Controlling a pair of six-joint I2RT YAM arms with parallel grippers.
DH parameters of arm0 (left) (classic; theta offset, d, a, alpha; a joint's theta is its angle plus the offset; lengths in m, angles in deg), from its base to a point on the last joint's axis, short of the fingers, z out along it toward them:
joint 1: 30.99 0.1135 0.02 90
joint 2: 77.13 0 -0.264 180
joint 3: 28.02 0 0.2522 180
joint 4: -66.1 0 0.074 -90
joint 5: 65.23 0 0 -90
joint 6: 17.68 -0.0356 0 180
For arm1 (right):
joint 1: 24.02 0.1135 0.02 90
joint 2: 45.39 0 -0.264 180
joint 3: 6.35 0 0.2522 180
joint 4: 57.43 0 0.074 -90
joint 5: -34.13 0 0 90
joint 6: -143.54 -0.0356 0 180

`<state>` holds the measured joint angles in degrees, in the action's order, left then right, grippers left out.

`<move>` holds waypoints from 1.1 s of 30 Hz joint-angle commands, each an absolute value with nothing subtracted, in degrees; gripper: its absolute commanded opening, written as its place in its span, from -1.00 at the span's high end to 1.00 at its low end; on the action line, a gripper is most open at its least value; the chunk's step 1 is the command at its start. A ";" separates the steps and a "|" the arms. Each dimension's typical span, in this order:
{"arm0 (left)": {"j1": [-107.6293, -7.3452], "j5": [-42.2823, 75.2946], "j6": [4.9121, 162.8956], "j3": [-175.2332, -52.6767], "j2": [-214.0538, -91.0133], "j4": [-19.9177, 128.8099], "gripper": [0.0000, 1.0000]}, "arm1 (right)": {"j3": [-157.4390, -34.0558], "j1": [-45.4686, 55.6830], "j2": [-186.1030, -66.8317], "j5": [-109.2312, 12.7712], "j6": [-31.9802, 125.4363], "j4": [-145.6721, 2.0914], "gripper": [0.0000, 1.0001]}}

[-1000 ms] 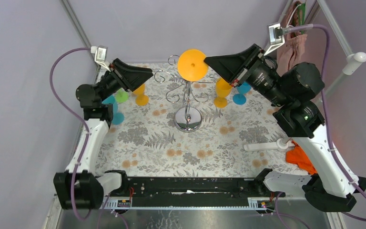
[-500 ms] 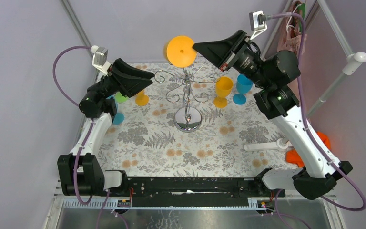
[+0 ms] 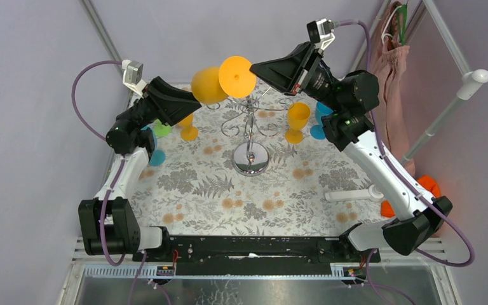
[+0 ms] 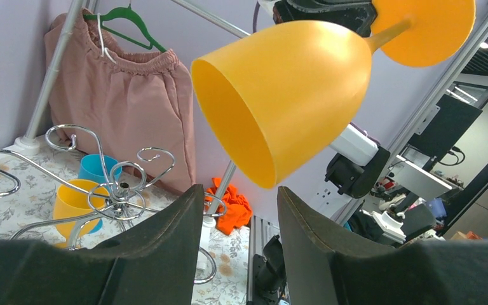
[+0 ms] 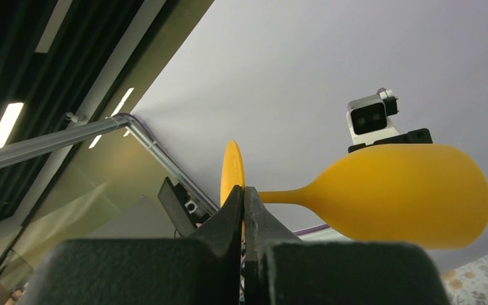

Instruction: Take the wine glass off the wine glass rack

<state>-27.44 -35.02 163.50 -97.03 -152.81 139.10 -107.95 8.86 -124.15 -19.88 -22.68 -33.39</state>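
The orange wine glass [image 3: 208, 85] hangs in the air on its side, above and left of the silver wire rack [image 3: 250, 121], with its bowl pointing left. My right gripper [image 3: 253, 65] is shut on the edge of the glass's round foot [image 5: 231, 171]; the bowl [image 5: 406, 194] shows to the right in the right wrist view. My left gripper [image 3: 194, 100] is open and empty, just left of and below the bowl. In the left wrist view the bowl [image 4: 286, 95] is large above the gap between the open gripper's fingers. The rack's scroll arms [image 4: 111, 190] show there at lower left.
A yellow glass [image 3: 297, 121] and a blue glass [image 3: 321, 124] stand right of the rack. An orange glass [image 3: 188, 130], a green one [image 3: 162, 129] and a blue one [image 3: 154, 155] stand at the left. A white tube [image 3: 356, 193] and orange cloth [image 3: 419, 187] lie at the right.
My right gripper has carried the orange glass a little to the left above the rack, turning it on the way. The left gripper has stayed near its place by the bowl.
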 commanded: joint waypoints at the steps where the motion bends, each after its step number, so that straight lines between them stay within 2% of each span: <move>1: -27.03 -34.54 164.25 -98.34 -152.98 144.54 -0.07 | -107.00 8.72 -124.21 -17.29 -27.26 -25.44 1.00; 12: -26.97 -34.57 164.26 -97.14 -150.71 144.43 -0.07 | -107.07 8.17 -126.64 -16.76 -29.99 -22.34 1.00; 23: -27.01 -32.69 167.61 -101.73 -144.21 144.45 -0.07 | -102.86 8.16 -138.15 -18.05 -58.31 14.89 1.00; 27: -27.03 -32.21 168.47 -101.92 -142.00 144.36 -0.07 | -102.87 8.68 -141.70 -18.61 -62.58 21.18 1.00; 33: -27.12 -31.74 169.13 -100.17 -141.58 144.36 -0.05 | -103.81 10.48 -144.41 -17.33 -63.65 22.74 1.00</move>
<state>-27.28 -32.81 168.09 -100.90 -141.49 139.87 -102.63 8.89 -143.82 -18.79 -61.22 13.58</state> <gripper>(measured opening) 0.530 0.018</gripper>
